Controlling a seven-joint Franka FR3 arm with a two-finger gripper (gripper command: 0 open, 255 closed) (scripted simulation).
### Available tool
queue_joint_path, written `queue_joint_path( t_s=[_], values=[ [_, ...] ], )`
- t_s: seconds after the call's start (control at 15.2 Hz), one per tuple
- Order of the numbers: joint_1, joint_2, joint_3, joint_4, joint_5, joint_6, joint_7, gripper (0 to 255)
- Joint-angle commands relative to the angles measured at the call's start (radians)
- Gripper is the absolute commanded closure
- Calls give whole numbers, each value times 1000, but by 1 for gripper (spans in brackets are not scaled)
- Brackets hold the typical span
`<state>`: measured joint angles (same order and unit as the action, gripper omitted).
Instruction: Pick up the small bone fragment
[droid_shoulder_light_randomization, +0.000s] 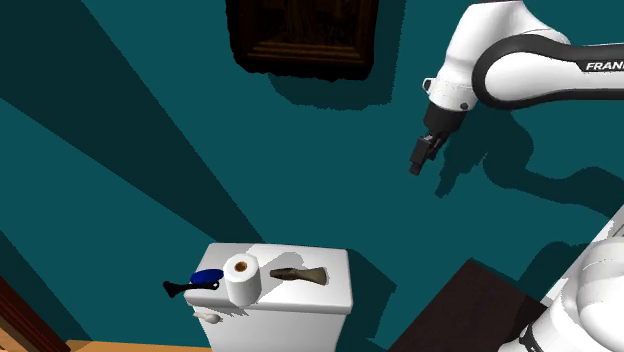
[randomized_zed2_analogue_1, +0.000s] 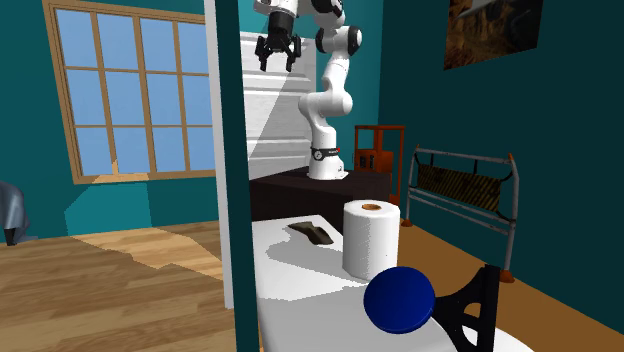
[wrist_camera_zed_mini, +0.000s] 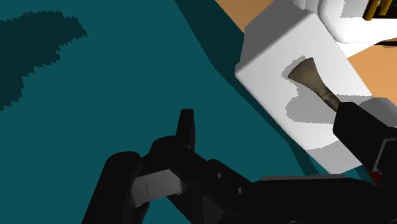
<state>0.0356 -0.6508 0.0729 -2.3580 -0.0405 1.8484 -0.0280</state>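
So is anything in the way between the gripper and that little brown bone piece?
Nothing visible. The gripper hangs open high above, with open air down to the bone fragment on the white tank lid. The paper roll stands beside the fragment, on the shoulder view's left, not over it.

Moderately bright, even light with hard-edged shadows.
Broad dark bands cross the teal wall (droid_shoulder_light_randomization: 120, 200), where the arm (droid_shoulder_light_randomization: 500, 60) casts its shadow. A pale lit patch lies on the wooden floor (randomized_zed2_analogue_1: 130, 245) below the window (randomized_zed2_analogue_1: 140, 90). Jagged grey shade lies beside the bone fragment (wrist_camera_zed_mini: 315, 79) on the white lid (wrist_camera_zed_mini: 273, 51).
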Motion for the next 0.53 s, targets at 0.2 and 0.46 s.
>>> queue_joint_path(
  t_s=[0.2, 0.46],
  values=[
    [32, 159, 14, 11, 1, 127, -52, 0],
    [53, 290, 29, 30, -2, 220, -93, 0]
  ],
)
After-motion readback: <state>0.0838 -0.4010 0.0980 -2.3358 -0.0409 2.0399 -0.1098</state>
